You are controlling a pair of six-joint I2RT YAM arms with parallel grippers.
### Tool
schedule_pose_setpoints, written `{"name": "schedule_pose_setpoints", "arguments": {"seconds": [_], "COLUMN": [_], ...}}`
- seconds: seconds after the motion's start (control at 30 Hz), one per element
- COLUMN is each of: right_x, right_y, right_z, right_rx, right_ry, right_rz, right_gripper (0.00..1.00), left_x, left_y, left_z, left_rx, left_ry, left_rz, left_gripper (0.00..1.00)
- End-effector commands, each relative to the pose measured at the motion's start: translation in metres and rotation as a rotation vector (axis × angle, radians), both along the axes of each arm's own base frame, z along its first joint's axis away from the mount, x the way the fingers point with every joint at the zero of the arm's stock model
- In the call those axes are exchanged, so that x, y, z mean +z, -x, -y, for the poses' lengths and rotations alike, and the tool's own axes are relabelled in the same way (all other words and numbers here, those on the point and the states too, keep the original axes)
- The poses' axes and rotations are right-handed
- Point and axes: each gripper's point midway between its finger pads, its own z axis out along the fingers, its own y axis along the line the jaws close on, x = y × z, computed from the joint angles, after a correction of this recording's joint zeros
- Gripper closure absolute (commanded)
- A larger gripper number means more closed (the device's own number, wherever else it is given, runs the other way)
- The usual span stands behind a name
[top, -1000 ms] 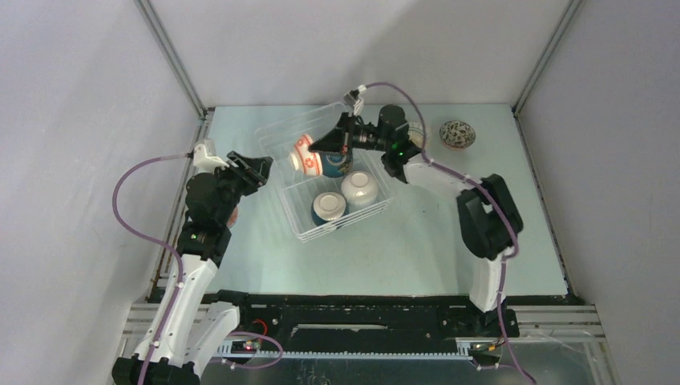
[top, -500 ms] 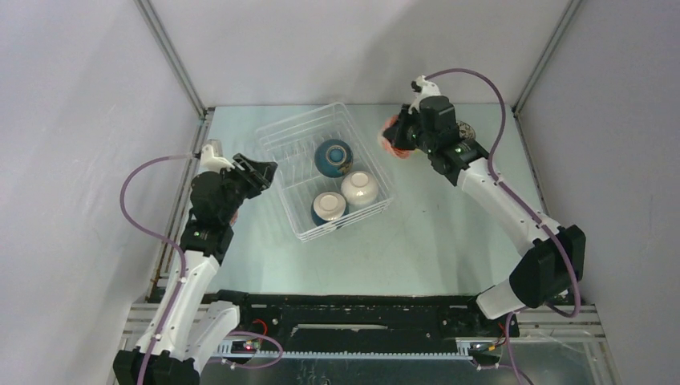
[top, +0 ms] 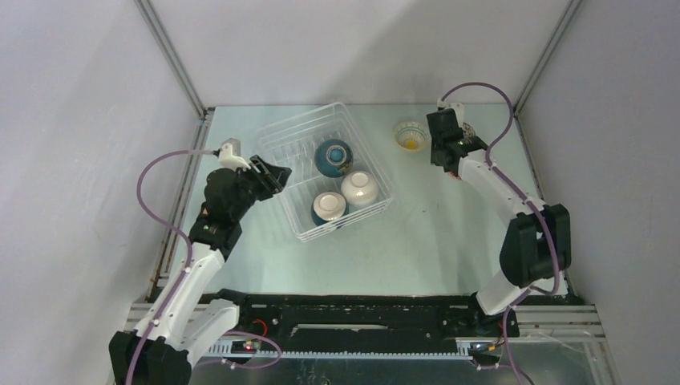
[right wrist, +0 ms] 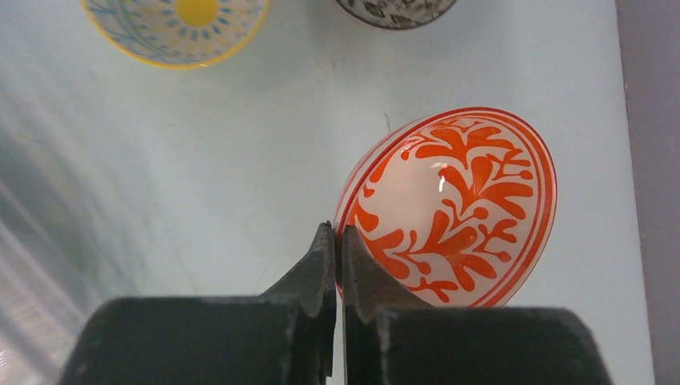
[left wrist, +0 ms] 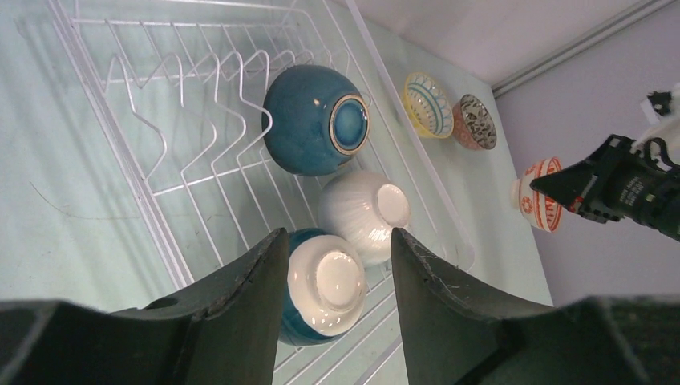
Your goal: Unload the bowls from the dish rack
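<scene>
Table (top: pixel 449 233) bears dish rack (top: pixel 293 148), yellow bowl (top: pixel 410 135), speckled bowl (left wrist: pixel 475 122)

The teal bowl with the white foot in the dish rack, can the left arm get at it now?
Probably yes. The left arm hovers by the dish rack, jaws open, that teal bowl showing between them with nothing over it; only the white bowl crowds one side.

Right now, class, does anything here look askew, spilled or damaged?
Only the red-patterned bowl: it is tilted on edge, pinched by its rim in the right end effector, while the yellow bowl nearby sits flat. Nothing looks spilled or broken.
</scene>
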Motion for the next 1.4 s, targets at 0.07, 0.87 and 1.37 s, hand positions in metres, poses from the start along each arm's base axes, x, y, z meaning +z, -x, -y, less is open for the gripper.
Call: {"name": "schedule_pose_setpoints", "arguments": {"seconds": [0.07,0.87,1.37], "right_x": [-0.007,-0.081,-0.034], "right_y": [-0.027,-0.050,-0.075], "right_z": [0.028,0.052,0.043], "right_rx": [-0.074,-0.151,-0.088], "right_ry": [0.082,0.142,0.120], "right_rz": [-0.030,-0.218,-0.119], "right_gripper": [1.00,0.87,0.60], "left_x": [0.020,0.008,0.010], "left_y": [-0.006,-0.013,-0.014], "left_z": [0.005,0.008,-0.016], "left_rx": [-0.006,-0.013,0.110], "left_ry": [-0.036,-0.071,-0.114], "left_rz": [0.061,0.032,0.029], "left_gripper": [0.44,0.42,0.34]}}
